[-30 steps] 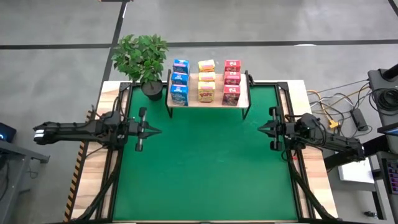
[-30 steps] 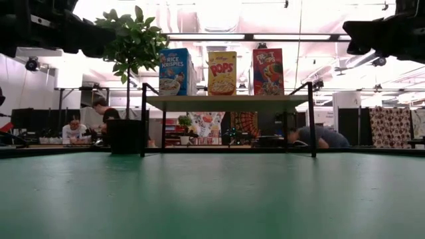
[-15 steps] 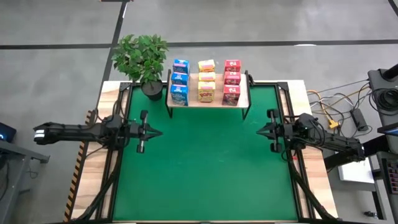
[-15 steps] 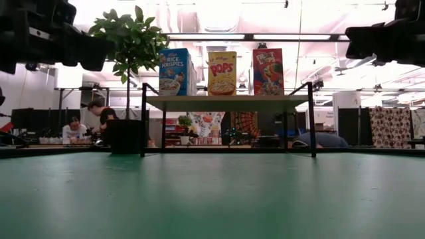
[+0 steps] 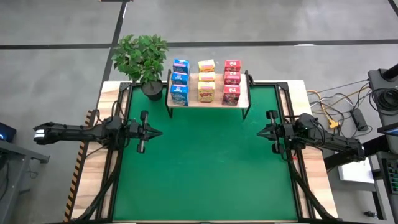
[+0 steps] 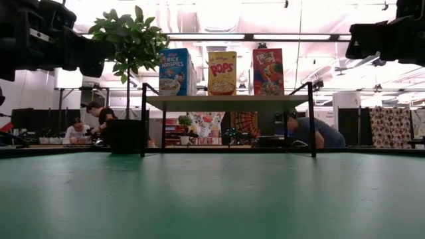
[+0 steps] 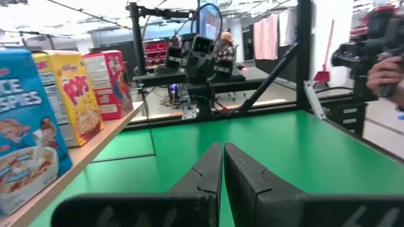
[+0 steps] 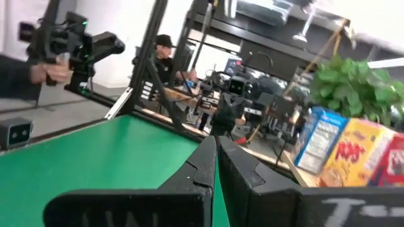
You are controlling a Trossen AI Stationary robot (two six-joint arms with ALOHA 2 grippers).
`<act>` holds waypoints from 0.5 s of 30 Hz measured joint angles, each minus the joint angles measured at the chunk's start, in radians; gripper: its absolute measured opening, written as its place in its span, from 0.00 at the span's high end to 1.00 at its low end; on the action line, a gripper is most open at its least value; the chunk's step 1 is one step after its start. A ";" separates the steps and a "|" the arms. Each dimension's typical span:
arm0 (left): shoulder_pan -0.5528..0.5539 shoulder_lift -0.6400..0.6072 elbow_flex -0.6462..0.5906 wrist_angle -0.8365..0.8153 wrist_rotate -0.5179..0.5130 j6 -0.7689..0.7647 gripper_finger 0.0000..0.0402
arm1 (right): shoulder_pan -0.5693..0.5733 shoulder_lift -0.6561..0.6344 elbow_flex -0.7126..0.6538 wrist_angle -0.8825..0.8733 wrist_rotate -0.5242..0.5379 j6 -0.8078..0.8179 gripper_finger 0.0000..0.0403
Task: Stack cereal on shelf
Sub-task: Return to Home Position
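Potted plant at counter far-left corner. Green mat covers counter top. Cables on floor, right side. People in room behind.

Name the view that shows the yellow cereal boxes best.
The high view: all three yellow boxes show in a line, front to back, on the shelf. The low view shows only the nearest one's printed front. The wrist views see them at a slant, partly hidden by neighbours.

Bright overhead light, faint shadows on the green mat; the ceiling glares white behind the cereal boxes.
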 joint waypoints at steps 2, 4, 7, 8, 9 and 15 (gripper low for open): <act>0.000 0.006 0.006 -0.002 -0.014 0.010 1.00 | 0.000 0.004 0.007 0.003 0.005 0.050 0.98; 0.000 0.011 0.011 0.000 -0.016 0.018 1.00 | 0.000 0.005 0.010 0.003 0.004 0.070 0.98; 0.000 0.017 0.013 -0.001 -0.016 0.019 1.00 | 0.000 0.008 0.010 -0.004 0.005 0.072 0.98; 0.000 0.019 0.013 -0.001 -0.017 0.018 1.00 | 0.000 0.011 0.010 -0.004 0.005 0.072 0.98; 0.000 0.021 0.013 -0.001 -0.017 0.018 1.00 | 0.000 0.011 0.010 -0.004 0.004 0.071 0.98; 0.000 0.032 0.013 -0.001 -0.018 0.018 1.00 | 0.000 0.011 0.011 -0.006 0.004 0.072 0.98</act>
